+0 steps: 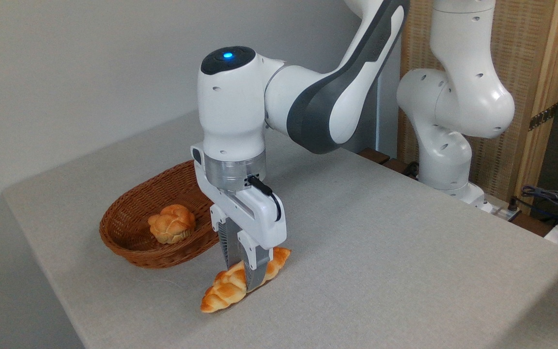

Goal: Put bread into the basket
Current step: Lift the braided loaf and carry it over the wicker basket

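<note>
The long golden braided bread (225, 290) lies on the grey tablecloth in front of the basket, its pointed ends toward lower left and upper right. My gripper (241, 272) stands straight down over its middle, one finger (255, 275) on the near side and the other behind it, closing on the loaf. The loaf looks to be resting on the cloth or just off it. The oval reddish-brown wicker basket (129, 252) sits just left of and behind the gripper, partly hidden by the hand.
A small round knobbly bun (171, 223) lies inside the basket. The arm's base (446, 160) stands at the back right, with cables (550, 198) and a wooden screen (535, 72) beyond. The table's left edge runs off to the left of the loaf.
</note>
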Tool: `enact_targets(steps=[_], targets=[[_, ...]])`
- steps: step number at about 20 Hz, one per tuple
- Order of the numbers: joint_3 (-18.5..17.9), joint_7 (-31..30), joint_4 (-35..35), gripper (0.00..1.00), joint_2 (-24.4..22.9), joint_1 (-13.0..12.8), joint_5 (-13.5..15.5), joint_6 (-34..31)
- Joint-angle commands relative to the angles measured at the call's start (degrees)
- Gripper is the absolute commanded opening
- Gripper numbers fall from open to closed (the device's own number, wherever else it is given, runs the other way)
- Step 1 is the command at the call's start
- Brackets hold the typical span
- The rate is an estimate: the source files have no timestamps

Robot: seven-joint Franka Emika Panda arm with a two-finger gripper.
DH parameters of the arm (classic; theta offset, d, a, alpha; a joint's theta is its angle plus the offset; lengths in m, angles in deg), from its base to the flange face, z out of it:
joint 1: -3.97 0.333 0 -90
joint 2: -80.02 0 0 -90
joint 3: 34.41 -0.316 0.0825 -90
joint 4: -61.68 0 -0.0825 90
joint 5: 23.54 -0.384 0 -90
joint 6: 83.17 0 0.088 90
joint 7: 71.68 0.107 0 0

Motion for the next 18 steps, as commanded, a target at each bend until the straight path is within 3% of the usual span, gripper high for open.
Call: enact_targets(steps=[1,4,9,11,14,17,18], targets=[[-0.1,1.6,2.7,0.29,-0.1,0.0,0.3,-4.3],[-0.1,1.6,6.1,0.29,-0.1,0.1,0.3,-8.3],[-0.7,1.6,19.4,0.33,0.0,0.4,0.5,-25.2],[0.0,0.9,22.7,0.4,0.0,0.4,3.4,-31.9],[4.4,-1.0,22.9,0.41,-0.1,0.3,6.8,-36.5],[11.1,-11.5,22.8,0.46,1.9,0.2,6.8,-35.8],[12.7,-14.0,22.8,0.55,2.5,0.1,6.8,-35.3]])
